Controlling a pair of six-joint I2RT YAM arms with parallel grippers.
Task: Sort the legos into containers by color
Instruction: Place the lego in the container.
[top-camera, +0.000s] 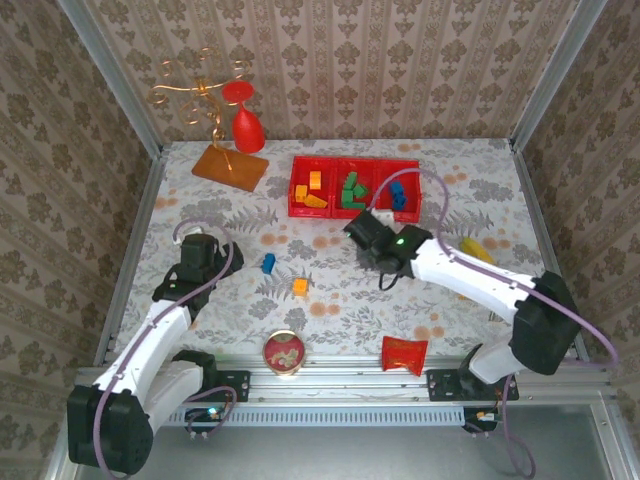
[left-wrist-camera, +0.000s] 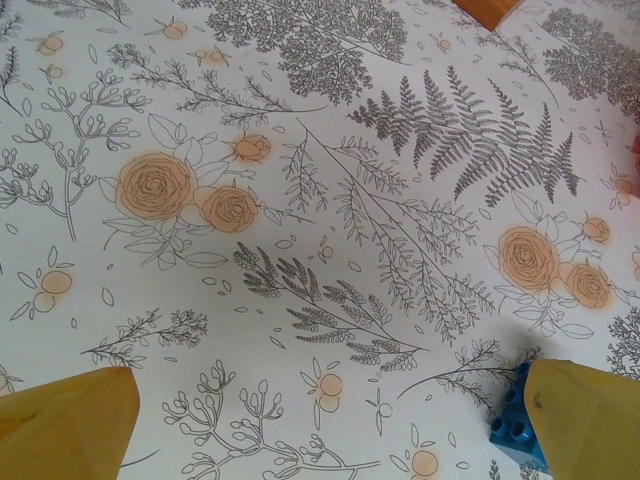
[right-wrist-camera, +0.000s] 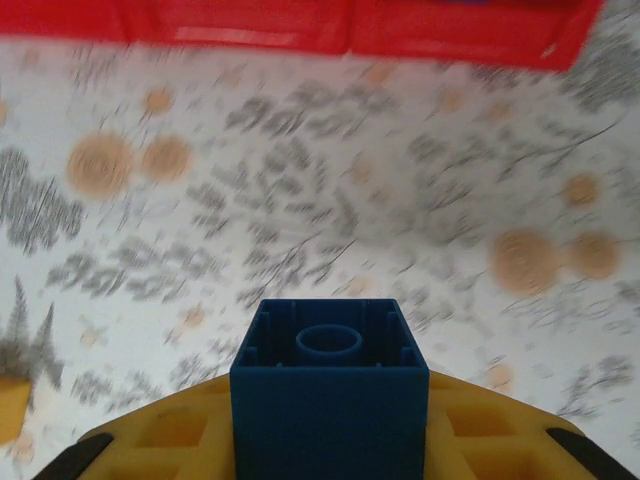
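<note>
Clearance above the rim of the rightmost container (top-camera: 400, 163) matters: right end effector (top-camera: 356, 228) grips a blue lego (right-wrist-camera: 328, 400), left end effector (left-wrist-camera: 330, 420) spread apart.

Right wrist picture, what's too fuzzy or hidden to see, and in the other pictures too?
- Right wrist: containers blurred, cut off by the top edge.
- Left wrist: loose blue lego half hidden behind a finger and the bottom edge.
- Top external: right gripper covers the held blue lego.
</note>
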